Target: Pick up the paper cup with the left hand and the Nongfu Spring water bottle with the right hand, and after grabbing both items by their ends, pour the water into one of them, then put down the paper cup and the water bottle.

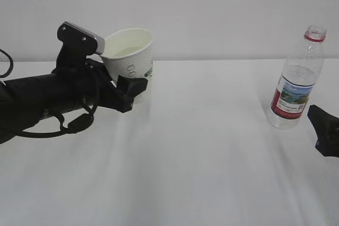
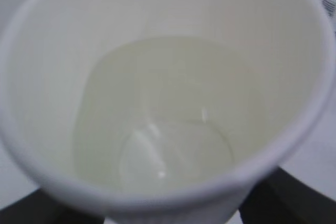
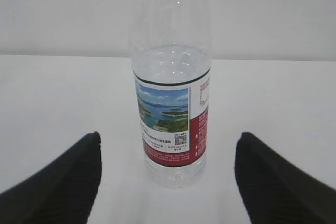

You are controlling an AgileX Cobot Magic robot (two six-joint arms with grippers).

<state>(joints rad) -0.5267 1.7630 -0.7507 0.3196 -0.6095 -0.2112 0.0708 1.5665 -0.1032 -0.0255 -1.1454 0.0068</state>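
Water (image 2: 173,150) already lay in the paper cup (image 1: 131,59), so pouring looked done. At left the left hand (image 1: 114,86) gripped the tilted cup, which seemed not yet set down. At right the Nongfu Spring water bottle (image 1: 299,86) stood upright, uncapped, on the table (image 1: 201,152), in front of the right hand's (image 3: 168,182) spread jaws, untouched

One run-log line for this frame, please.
left hand: holds paper cup, water inside | right hand: open, apart from Nongfu Spring water bottle | bottle upright, uncapped
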